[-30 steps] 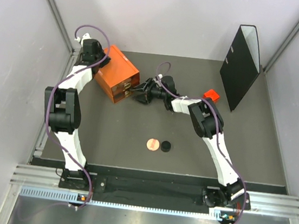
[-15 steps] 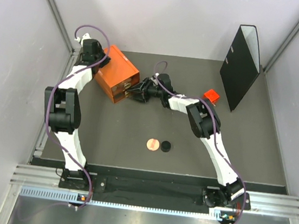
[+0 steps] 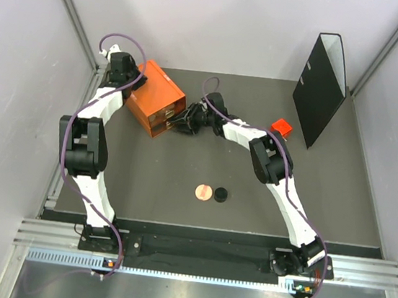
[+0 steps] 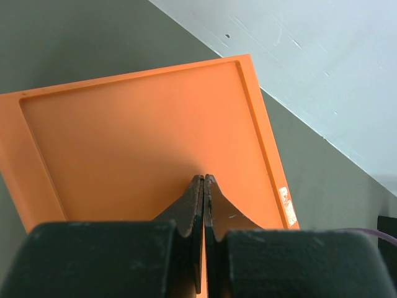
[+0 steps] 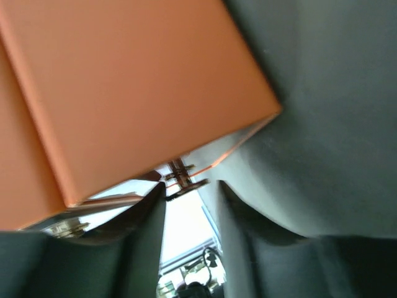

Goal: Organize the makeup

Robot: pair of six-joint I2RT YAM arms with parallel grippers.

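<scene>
My left gripper [image 4: 203,179] is far left, clenched on nothing, its fingertips pressed together and resting on the top panel of the orange drawer box [image 4: 136,130]. My right gripper [image 5: 189,187] is just right of that, at the box's front face. Its fingers [image 5: 146,214] are apart and straddle a small metal drawer knob [image 5: 181,176]; I can't tell whether the pads are actually biting on it. The only makeup I can see is the round pink disc [image 3: 202,191] and the small black disc [image 3: 220,194]. They lie flat side by side on the dark table [image 3: 149,201], near-centre and well apart from the box. The red cube [image 3: 282,125] is further right, and the black file holder [image 3: 322,80] stands upright far right.
</scene>
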